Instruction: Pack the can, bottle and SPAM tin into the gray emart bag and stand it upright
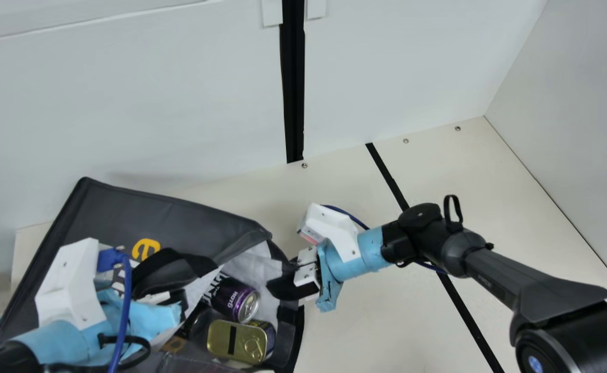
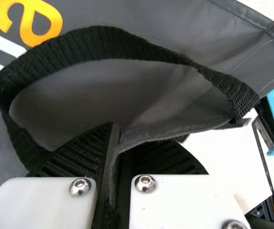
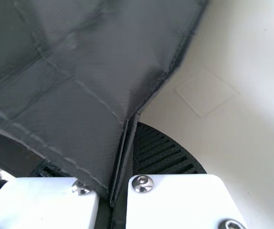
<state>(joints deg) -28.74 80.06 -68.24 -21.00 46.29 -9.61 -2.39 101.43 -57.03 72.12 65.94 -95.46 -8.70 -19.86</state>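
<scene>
Gripping the bag [image 1: 189, 223] from two sides: left gripper [image 2: 119, 143] clamped on its rim, right gripper [image 3: 123, 148] pinching another edge. Bag slumped, mouth toward near right; can [image 1: 233, 299], tin [image 1: 230, 340] inside, between grippers. Mouth likely needs lifting level.

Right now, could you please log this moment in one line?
left gripper: gripping gray bag; right gripper: gripping its edge; purple can, gold tin: inside; bag mouth: open
</scene>
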